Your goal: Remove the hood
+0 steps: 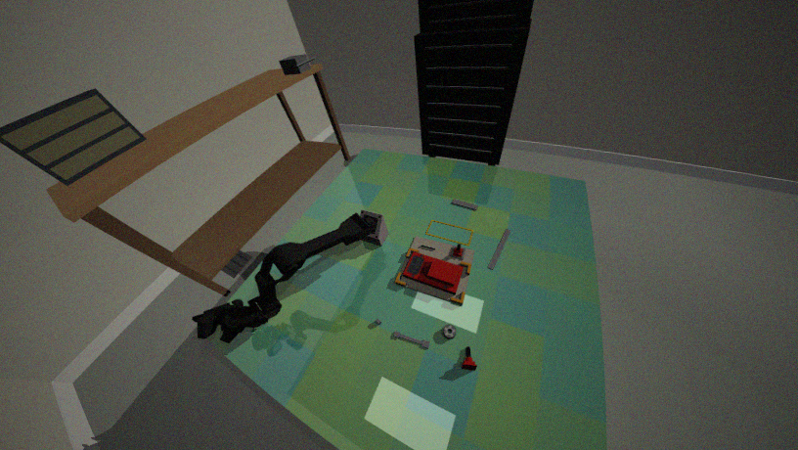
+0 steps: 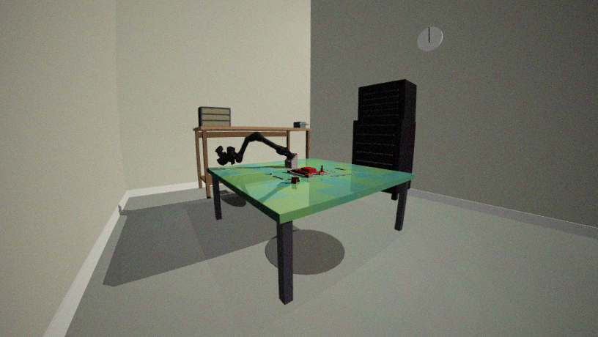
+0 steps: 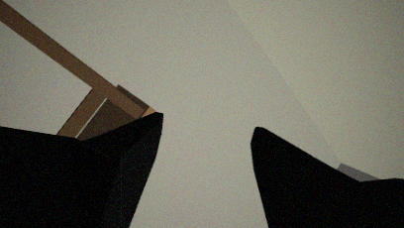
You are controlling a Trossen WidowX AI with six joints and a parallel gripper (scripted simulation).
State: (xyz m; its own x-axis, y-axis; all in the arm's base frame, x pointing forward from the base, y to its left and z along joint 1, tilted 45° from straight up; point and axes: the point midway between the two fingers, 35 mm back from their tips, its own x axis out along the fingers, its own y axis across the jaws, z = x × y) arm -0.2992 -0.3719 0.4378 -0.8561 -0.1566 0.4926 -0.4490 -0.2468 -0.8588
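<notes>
Gripper (image 1: 209,330) (image 2: 218,155) (image 3: 208,128) parted midway, nothing between fingertips — held off beyond the table edge, presumably pre-approach. Hood (image 1: 445,272) (image 2: 308,169) apparently still on toy car (image 1: 415,268) (image 2: 297,171) — outlined area (image 1: 450,242) beside its board awaits it.

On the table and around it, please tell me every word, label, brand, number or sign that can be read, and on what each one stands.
There is no text that I can read in any view.
Toy car: no lettering visible.
Wall clock: no numbers visible.
Black cabinet: pale lines, no readable label.
</notes>
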